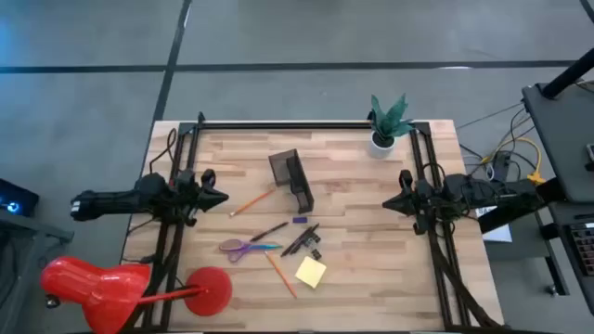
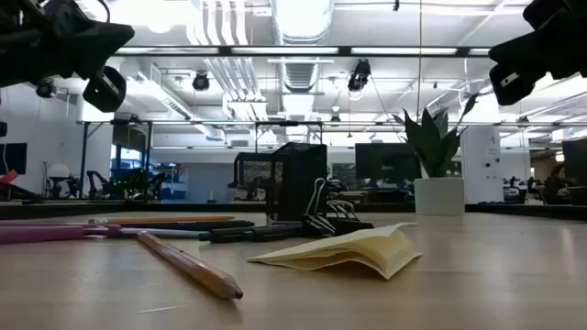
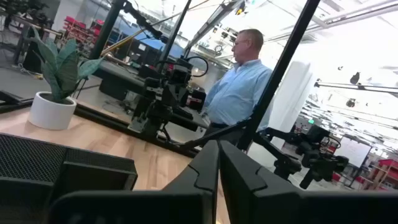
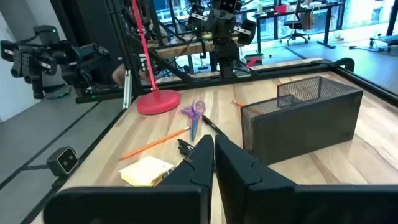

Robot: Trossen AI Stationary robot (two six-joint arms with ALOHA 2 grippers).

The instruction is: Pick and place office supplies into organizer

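Left gripper (image 1: 223, 197): fingers pressed together, holding nothing, touching nothing. Its arm lies level over the left edge of the light wooden bench (image 1: 371, 241), pointing inward toward the middle.

Right gripper (image 1: 388, 205): fingers likewise pressed together, empty. Its arm sits level over the right edge, pointing inward, facing the left one. In the low view both hang well above the benchtop.

Dark wire-mesh desk organizer (image 1: 290, 179): stands near bench centre, toward the far side, between the two grippers and apart from both.

Loose supplies lie on the near side of the organizer, none inside it as far as can be seen:
- purple-handled scissors (image 1: 238, 247), flat, toward the left
- thin orange pencil (image 1: 251, 200) just left of the organizer; a second orange pencil (image 1: 281, 276) nearer the front edge
- black pens (image 1: 301, 239) in a loose cluster at the middle
- small black binder clips (image 1: 316, 253) just beside the pens
- yellow square sticky-note pad (image 1: 311, 271), near the clips, cover slightly lifted in the low view

Red desk lamp (image 1: 102, 289) at front-left corner. Green plant in white pot (image 1: 385, 123) at far-right corner. A person in a light blue shirt (image 3: 239, 93) stands beyond the bench.
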